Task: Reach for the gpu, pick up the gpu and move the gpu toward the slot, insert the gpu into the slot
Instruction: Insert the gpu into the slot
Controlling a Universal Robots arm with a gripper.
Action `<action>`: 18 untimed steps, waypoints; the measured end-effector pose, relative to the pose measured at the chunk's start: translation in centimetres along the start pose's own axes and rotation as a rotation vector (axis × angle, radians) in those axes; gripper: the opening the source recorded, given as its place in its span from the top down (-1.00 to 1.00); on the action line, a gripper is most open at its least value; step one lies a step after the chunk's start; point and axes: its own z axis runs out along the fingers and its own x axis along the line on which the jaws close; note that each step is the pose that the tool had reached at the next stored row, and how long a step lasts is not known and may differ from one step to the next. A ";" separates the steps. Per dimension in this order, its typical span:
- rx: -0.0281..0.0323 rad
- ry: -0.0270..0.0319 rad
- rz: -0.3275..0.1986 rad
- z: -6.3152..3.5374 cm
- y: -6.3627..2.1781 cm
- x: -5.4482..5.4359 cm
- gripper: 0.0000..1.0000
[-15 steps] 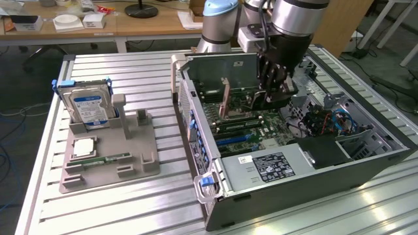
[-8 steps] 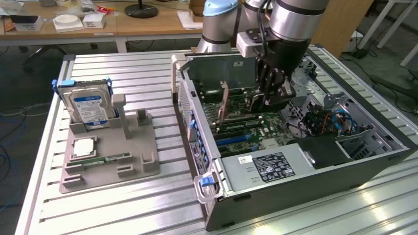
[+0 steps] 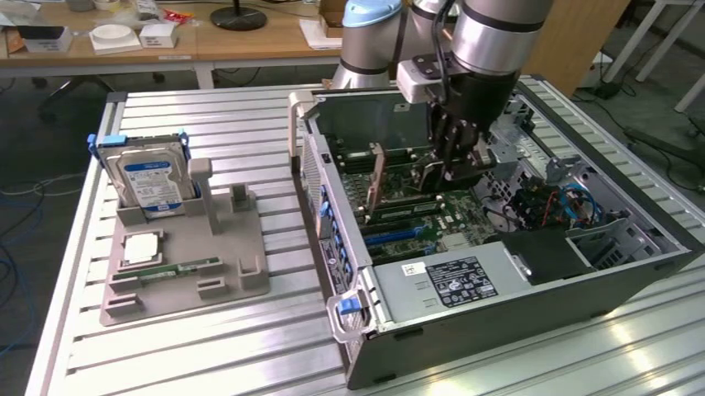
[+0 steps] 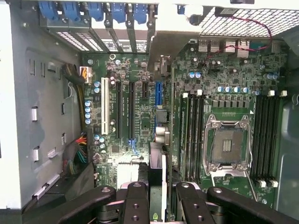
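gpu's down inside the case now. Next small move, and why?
Probably ease it straight down a touch with the jaws shut. The gpu sits edge-on between the jaws, roughly in line with the blue slot. Neither view shows whether it is seated, so I'd hold off on releasing.

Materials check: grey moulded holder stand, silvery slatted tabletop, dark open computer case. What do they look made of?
Grey moulded holder stand: probably matt plastic; dull, even, no glare.
Silvery slatted tabletop: bare aluminium extrusion, judging by grooves and bright reflections.
Dark open computer case: painted sheet metal, likely steel; thin folded edges.
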 end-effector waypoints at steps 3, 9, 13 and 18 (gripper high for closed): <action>0.0000 0.0003 0.006 0.17 0.03 -0.1 0.46; 0.0004 0.0010 0.018 0.80 0.06 -0.2 0.46; 0.0003 0.0011 0.018 1.19 0.15 -0.2 0.46; 0.0001 0.0010 0.017 1.78 0.21 -0.2 0.46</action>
